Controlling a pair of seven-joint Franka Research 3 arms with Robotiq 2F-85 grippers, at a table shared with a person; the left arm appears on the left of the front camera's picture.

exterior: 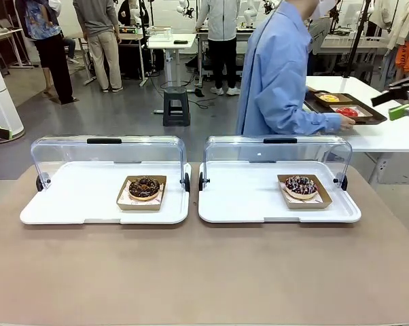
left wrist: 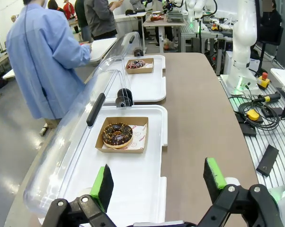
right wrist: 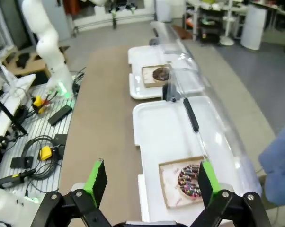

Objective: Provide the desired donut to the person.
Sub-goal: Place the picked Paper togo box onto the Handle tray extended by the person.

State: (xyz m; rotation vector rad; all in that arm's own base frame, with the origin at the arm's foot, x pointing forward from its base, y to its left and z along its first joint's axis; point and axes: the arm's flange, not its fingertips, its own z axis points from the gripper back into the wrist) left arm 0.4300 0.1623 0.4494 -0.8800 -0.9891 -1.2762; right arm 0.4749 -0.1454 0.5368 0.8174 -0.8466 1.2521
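Front view: chocolate donut (exterior: 144, 187) and sprinkled donut (exterior: 301, 185) rest boxed in separate white trays on the bench (exterior: 204, 272); the person (exterior: 279, 75) faces away. Left wrist view: left hand (left wrist: 159, 182) wide, empty. Right wrist view: right hand (right wrist: 149, 177) wide, empty.

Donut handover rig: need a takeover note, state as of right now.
Left gripper: open, holding nothing, back at its own side of the table.
Right gripper: open, holding nothing, up by the table's right end.
Chocolate donut sits in its paper tray on the left white tray; sprinkled donut likewise on the right white tray. Both clear lids are rolled back.
The person is turned away, hand on a tray at the side table.
Done: nothing yet. Left: learn which donut is wanted, pick, hand over.
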